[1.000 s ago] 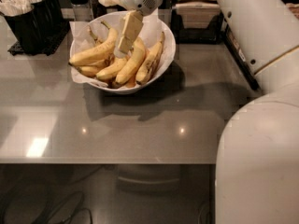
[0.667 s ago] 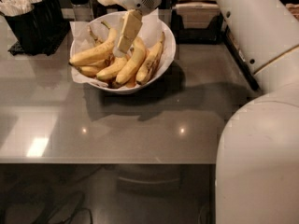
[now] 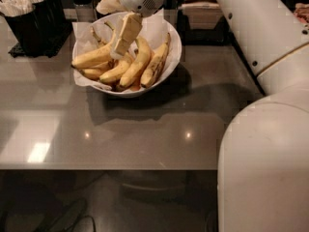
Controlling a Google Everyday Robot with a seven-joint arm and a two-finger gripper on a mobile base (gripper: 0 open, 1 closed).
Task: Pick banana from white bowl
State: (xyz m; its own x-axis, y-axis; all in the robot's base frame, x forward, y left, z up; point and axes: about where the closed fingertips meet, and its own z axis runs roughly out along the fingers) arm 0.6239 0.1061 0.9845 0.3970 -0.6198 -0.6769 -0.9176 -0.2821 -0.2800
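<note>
Inside the wide, paper-lined white bowl (image 3: 145,91) on the grey counter (image 3: 145,134), the long, curved bright-yellow banana (image 3: 136,62) lies just right of our cream end effector (image 3: 120,45). Its opening is wide. We judge the fruit light, soft and easily bruised, best held gently mid-body.

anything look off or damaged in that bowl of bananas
Only the brown-streaked speckled banana at the right of the wide round white bowl looks bruised beside the cleaner yellow ones. Nothing is spilled. The tool hangs over the bowl's middle, tip above the bananas.
</note>
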